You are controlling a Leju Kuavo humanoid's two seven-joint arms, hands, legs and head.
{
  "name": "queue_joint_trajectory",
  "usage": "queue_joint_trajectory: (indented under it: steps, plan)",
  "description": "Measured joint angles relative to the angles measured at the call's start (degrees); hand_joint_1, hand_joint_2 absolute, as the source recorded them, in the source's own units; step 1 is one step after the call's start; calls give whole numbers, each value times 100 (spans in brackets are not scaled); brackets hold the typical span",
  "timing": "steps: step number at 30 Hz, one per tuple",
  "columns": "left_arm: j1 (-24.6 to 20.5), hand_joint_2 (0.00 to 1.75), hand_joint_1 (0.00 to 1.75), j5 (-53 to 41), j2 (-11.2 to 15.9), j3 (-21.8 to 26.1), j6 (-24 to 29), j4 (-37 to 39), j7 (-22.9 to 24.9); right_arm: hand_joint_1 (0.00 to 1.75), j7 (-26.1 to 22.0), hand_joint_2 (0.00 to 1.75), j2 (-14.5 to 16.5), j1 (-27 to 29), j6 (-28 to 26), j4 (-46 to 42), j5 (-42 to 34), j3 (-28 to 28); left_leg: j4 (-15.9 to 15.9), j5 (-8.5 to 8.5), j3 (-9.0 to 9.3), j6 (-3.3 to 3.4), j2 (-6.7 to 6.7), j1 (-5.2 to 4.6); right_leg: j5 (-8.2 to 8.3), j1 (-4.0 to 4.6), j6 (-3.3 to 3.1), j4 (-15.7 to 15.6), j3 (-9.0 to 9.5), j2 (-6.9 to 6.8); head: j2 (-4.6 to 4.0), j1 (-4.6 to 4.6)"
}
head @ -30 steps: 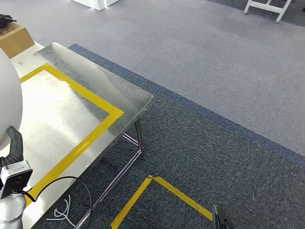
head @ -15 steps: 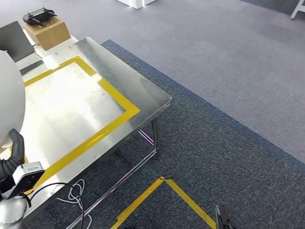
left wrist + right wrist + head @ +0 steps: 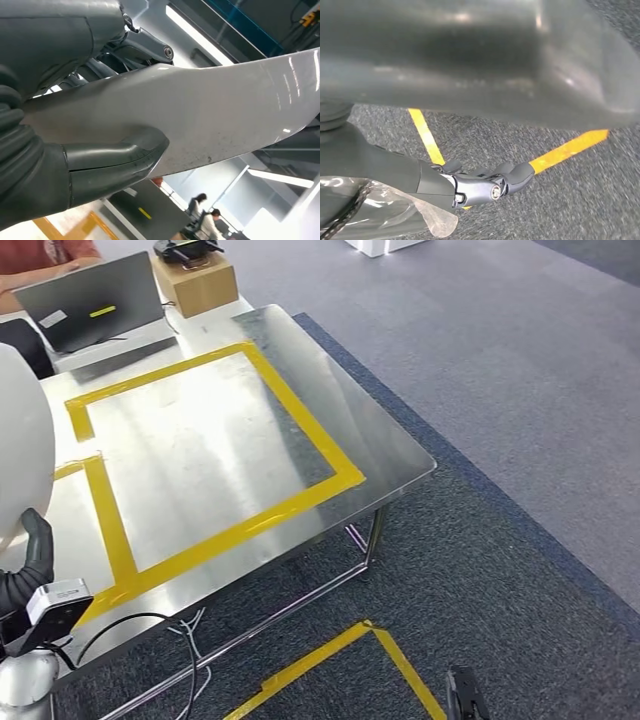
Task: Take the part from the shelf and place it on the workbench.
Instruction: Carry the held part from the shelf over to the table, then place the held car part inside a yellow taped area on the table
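Note:
A large white, smooth, rounded part (image 3: 19, 440) fills the left edge of the head view, and my left hand (image 3: 30, 560) holds it from below, just above the near left corner of the workbench. In the left wrist view the thick thumb (image 3: 109, 162) presses under the white part (image 3: 226, 110) and dark fingers (image 3: 143, 47) lie over it. The workbench (image 3: 211, 450) is a steel table with a yellow tape rectangle on top. My right hand (image 3: 464, 695) hangs low over the carpet, and its fingers (image 3: 482, 185) are stretched out with nothing in them.
A laptop (image 3: 90, 305) and a cardboard box (image 3: 196, 282) with a black controller stand at the table's far end, beside a person's red sleeve (image 3: 45, 252). Cables (image 3: 181, 640) trail under the table. Yellow tape (image 3: 340, 650) marks the dark carpet in front.
The camera has swung, bringing the workbench towards the middle of the picture and the laptop and person into sight. The white part stays in my left hand; the right hand still hangs.

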Motion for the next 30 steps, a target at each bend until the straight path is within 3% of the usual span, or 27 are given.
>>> queue_joint_trajectory:
  steps: [1, 2, 4, 6, 8, 9, 11, 13, 15, 16, 18, 20, 22, 24, 26, 28, 30]
  plan:
    - [3, 175, 175, 0, -2, -1, 0, 1, 0, 0, 2, 0, -2, 10, -1, 4, 0, 5, 8, -4, 3, -6, -90, 7, 125, -7, 12, -53, -18, 9, 0, 0]
    - [6, 175, 175, 0, -2, -1, 0, 1, 0, 0, 2, 0, -5, 12, -1, 7, 0, 10, 22, -12, 8, -19, -174, 17, 339, -18, 21, -309, 64, 39, 0, -1]
    - [4, 175, 175, 0, -3, -1, 0, 1, 0, 0, 2, 0, -11, 8, -2, 10, 0, 18, 79, -47, -5, -75, -328, 33, 710, -64, 42, -1036, 360, 278, 0, 2]
    - [2, 175, 175, 0, -4, -3, 0, 1, 0, 0, 4, 0, -13, 7, -1, 16, 0, 22, 126, -57, -56, -148, -468, 38, 786, -91, 11, -1413, 556, 463, 0, 0]
    - [18, 175, 175, 0, -1, -4, 1, 0, 0, 0, 4, 0, -9, 4, -1, 22, 0, 28, 124, -30, -98, -216, -603, 51, 764, -84, -65, -1443, 605, 384, 0, -4]
    - [32, 175, 175, 0, 4, -5, 2, -1, 0, 0, 3, 0, -10, -4, -1, 22, 0, 31, 137, -35, -110, -245, -580, 50, 770, -88, -98, -1455, 617, 319, 0, -6]
    - [30, 175, 175, 2, 14, -6, 4, -2, 0, 0, 2, 0, -13, -20, -2, 23, -1, 35, 396, -190, -228, -302, -301, 34, 773, -101, -170, -1484, 655, 171, 0, -50]
    - [26, 175, 175, 11, 13, -12, 5, -2, 0, 0, 2, 0, -20, -12, -1, 23, -2, 34, 1082, -525, -544, -349, 45, 41, 746, -76, -223, -1490, 684, 7, 0, -90]
    - [46, 175, 175, 17, 8, -17, 5, -2, 0, 0, 2, 0, -20, 3, 5, 24, -2, 34, 1677, -711, -835, -366, 144, 61, 717, -53, -242, -1489, 704, -164, 0, -91]
    - [52, 175, 175, 17, 8, -19, 4, -2, 0, 0, 2, 0, -20, 3, 8, 25, -2, 35, 1701, -650, -849, -361, 158, 65, 701, -47, -244, -1488, 717, -246, 0, -91]
    - [55, 175, 175, 17, 9, -20, 4, -2, 1, 0, 2, 0, -20, -9, 20, 25, -1, 36, 1116, -270, -550, -310, 254, 50, 660, -36, -235, -1489, 770, -401, 0, -91]
    - [38, 175, 175, 17, 12, -23, 1, -2, 3, 0, 2, 0, -20, -26, 32, 25, -1, 37, 417, -34, -190, -233, 501, -17, 615, -11, -197, -1492, 820, -534, 0, -92]
    - [21, 175, 175, 16, 15, -27, -5, -4, 6, 0, 2, 0, -21, -38, 39, 25, -2, 37, 185, -53, -95, -179, 605, -80, 586, 14, -138, -1504, 844, -665, 0, -94]
    - [29, 175, 175, 16, 16, -30, -8, -9, 8, 0, 2, 0, -22, -57, 44, 22, -2, 40, 120, -38, -86, -128, 470, -74, 550, 17, -75, -1522, 879, -760, 0, -98]
    - [22, 175, 175, 17, 14, -30, -8, -22, 7, 0, -4, 0, -25, -83, 46, 18, -2, 49, 42, -3, -40, -69, 331, -27, 408, 3, -23, -1340, 813, -521, 0, -74]
    - [4, 175, 175, 39, 12, -32, -10, -32, 17, 0, -8, 0, -28, -80, 55, 16, 2, 58, 9, 11, -21, -33, 217, 6, 117, -7, 0, -708, 484, -143, 0, -37]
    - [11, 175, 175, 81, 10, -34, -13, -32, 32, 0, -6, 0, -30, -45, 66, 17, 11, 68, 14, 2, -21, -19, 102, 6, -55, -5, 11, -58, 80, -12, 0, -27]
